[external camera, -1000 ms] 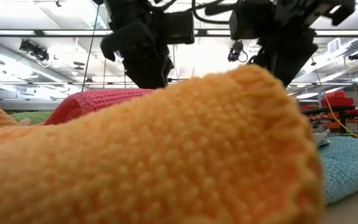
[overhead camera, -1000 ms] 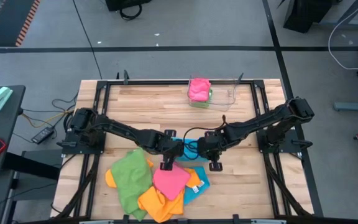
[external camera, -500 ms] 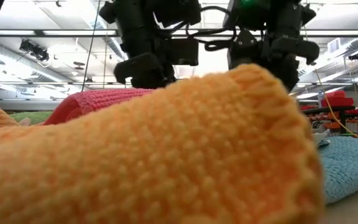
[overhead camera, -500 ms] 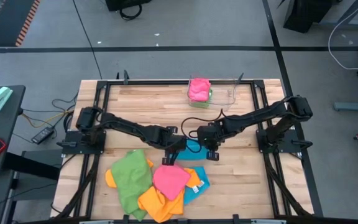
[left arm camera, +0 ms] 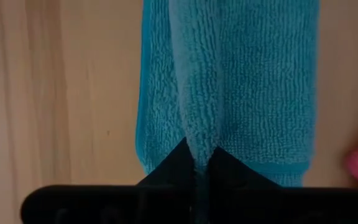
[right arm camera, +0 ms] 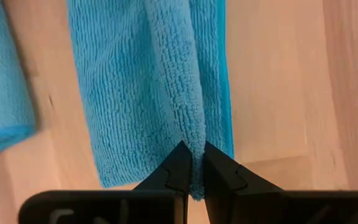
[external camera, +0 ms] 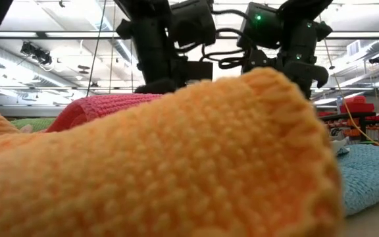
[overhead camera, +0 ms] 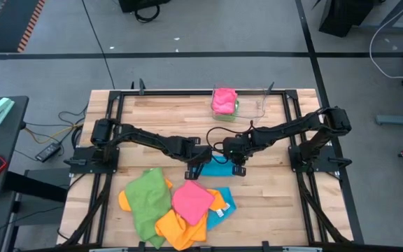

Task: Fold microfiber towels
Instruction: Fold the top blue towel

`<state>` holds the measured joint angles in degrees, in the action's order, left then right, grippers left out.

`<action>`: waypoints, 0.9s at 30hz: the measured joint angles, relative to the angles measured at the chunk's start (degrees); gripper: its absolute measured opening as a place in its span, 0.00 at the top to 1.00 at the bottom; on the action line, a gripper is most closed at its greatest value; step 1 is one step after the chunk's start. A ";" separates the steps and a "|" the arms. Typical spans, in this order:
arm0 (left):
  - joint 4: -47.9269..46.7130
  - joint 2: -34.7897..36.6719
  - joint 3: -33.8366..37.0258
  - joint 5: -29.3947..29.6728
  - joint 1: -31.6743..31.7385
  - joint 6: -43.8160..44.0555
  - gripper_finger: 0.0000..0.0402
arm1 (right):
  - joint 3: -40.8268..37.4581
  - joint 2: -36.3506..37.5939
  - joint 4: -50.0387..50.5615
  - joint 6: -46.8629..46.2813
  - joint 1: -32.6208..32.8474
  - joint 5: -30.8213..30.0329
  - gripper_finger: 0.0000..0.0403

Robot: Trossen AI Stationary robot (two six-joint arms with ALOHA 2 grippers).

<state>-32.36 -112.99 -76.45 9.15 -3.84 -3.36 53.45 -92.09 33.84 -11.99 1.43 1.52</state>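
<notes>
A sky-blue microfiber towel (overhead camera: 215, 168) lies mid-table between my two grippers. My left gripper (overhead camera: 189, 171) is shut on its left end and my right gripper (overhead camera: 238, 168) on its right end. Each wrist view shows the blue towel (left arm camera: 247, 87) (right arm camera: 123, 81) spread over the wood ahead of the fingers, with a raised ridge running into them. Near the front edge lies a pile of green (overhead camera: 145, 199), pink (overhead camera: 191, 199), orange (overhead camera: 177, 227) and blue (overhead camera: 224, 208) towels. The orange towel (external camera: 150, 158) fills the low view and hides both grippers' fingertips there. My left gripper pinches a raised fold of the blue towel (left arm camera: 197, 146) between its two fingers, near the towel's hemmed edge. The fingers slant steeply down from above. The cloth ahead of them lies on the wood. My right gripper pinches a raised fold (right arm camera: 191, 134) between its two fingers, close to the towel's edge and corner. The fingers slant steeply down from above. The rest of the towel spreads over the table ahead of them.
A clear plastic tray (overhead camera: 256, 106) at the table's far edge holds a folded pink towel (overhead camera: 224, 100) on top of a green one. Bare wood lies left and right of the blue towel. Black frame rails run along the table's sides.
Both grippers, still shut on the blue towel, have moved toward the table's far edge and down, away from the pile. Neither has gone noticeably sideways. The towel has come down onto the wood.
</notes>
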 joint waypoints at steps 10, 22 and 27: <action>0.49 -1.53 0.03 0.17 0.87 -0.40 0.92 | -3.30 -0.13 -5.28 1.53 -2.28 -0.07 0.91; 0.46 -1.53 0.03 0.20 1.05 -0.39 0.93 | -4.13 -0.13 -6.88 2.80 -2.80 -0.04 0.86; 0.46 -1.53 0.03 0.23 1.01 -0.13 0.85 | -4.13 -0.13 -6.82 2.50 -2.75 -0.02 0.73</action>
<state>-31.90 -114.52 -76.42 9.37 -2.83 -3.48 49.32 -92.23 27.02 -9.49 -1.32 1.50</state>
